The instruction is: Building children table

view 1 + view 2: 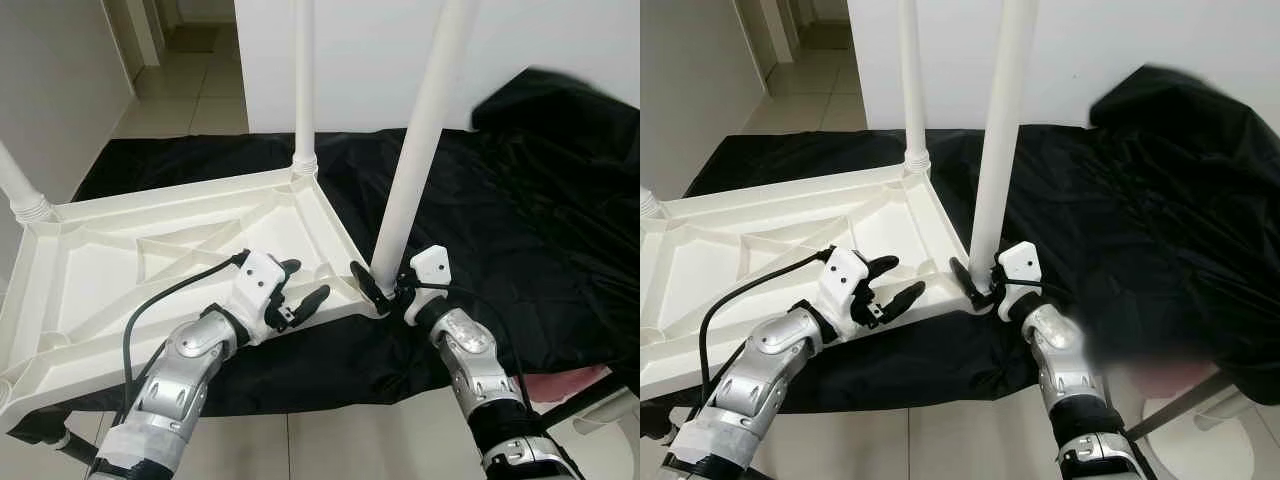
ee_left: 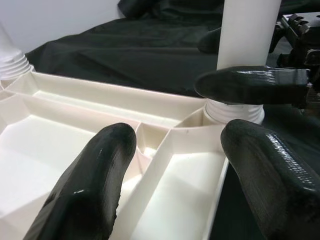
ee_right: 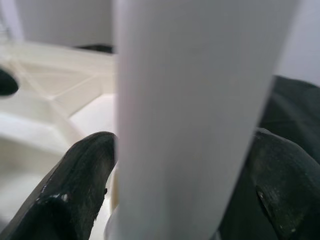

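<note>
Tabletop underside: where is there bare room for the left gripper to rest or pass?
Free: the ribbed panels of the upturned tabletop between the far leg and the left gripper, which is open. Crowded: the near corner, where the right gripper clasps the near leg. Black sheet beyond lies bare.

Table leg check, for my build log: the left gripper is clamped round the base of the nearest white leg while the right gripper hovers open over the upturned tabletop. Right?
Sides swapped. The right gripper clamps the nearest white leg at its base, as the right wrist view shows; the left gripper hovers open over the upturned tabletop.
</note>
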Controlling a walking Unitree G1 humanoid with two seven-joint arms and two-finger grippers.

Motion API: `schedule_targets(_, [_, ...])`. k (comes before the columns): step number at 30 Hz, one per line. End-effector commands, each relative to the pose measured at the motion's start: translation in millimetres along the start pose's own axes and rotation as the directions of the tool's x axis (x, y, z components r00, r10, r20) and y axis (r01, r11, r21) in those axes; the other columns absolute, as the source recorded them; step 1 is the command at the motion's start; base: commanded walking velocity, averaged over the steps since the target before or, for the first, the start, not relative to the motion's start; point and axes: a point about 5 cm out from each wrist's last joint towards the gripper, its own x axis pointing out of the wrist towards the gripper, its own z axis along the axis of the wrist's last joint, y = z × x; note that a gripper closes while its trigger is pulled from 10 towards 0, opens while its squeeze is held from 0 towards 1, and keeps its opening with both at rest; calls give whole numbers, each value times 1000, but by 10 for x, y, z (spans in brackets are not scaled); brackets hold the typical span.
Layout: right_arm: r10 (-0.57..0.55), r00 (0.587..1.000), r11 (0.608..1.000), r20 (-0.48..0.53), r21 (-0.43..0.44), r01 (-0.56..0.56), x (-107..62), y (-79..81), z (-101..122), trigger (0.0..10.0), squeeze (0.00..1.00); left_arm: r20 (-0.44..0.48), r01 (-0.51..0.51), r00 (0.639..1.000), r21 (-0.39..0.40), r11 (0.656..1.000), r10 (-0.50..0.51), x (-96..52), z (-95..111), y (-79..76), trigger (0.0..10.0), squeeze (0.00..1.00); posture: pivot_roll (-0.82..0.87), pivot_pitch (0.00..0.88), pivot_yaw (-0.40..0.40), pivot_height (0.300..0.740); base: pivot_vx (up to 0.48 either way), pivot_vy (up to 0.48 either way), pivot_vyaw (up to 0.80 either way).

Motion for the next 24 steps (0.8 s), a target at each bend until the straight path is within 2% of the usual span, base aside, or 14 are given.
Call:
schedule_targets(1, [51, 998, 999, -34, 2, -51, -17, 46, -39, 10000, 0, -11, 103, 995, -9, 995, -103, 7, -4, -117, 10000, 0, 14, 0, 20, 740, 0, 0, 0])
schedule_targets(3, [110, 992, 994, -66, 3, -110, -33, 70, -64, 10000, 0, -10, 180, 984, -22, 983, -180, 0, -2, -260, 10000, 0, 9, 0, 26, 740, 0, 0, 0])
schedule_targets(8, [152, 986, 988, -72, -18, -154, -5, 86, -42, 10000, 0, -10, 244, 970, -8, 970, -244, 17, 12, -387, 10000, 0, 9, 0, 23, 740, 0, 0, 0])
schedule_targets(16, [156, 984, 987, -91, -31, -160, 20, -8, -21, 10000, 0, 0, 244, 970, -22, 970, -244, 41, 61, -424, 10000, 0, 14, 0, 15, 740, 0, 0, 0])
schedule_targets(20, [171, 980, 983, -106, -50, -177, 80, -69, -3, 10000, 0, -21, 278, 960, 4, 961, -278, 41, 49, -499, 10000, 0, 22, 0, 14, 740, 0, 0, 0])
schedule_targets(21, [176, 978, 982, -109, -56, -183, 94, -86, 3, 7882, 0, -24, 283, 959, 7, 959, -283, 43, 48, -507, 10000, 0, 20, 0, 20, 740, 0, 0, 0])
schedule_targets(22, [179, 978, 981, -110, -59, -186, 101, -97, 7, 6627, 0, -24, 287, 958, 7, 958, -286, 44, 50, -507, 10000, 0, 20, 0, 20, 740, 0, 0, 0])
schedule_targets(23, [179, 978, 981, -110, -59, -186, 101, -97, 7, 6627, 0, -24, 287, 958, 7, 958, -286, 44, 50, -507, 10000, 0, 20, 0, 20, 740, 0, 0, 0])
schedule_targets(24, [184, 975, 979, -120, -62, -193, 102, -110, -4, 4039, 0, -29, 289, 957, 15, 957, -289, 54, 49, -506, 10000, 0, 20, 0, 20, 740, 0, 0, 0])
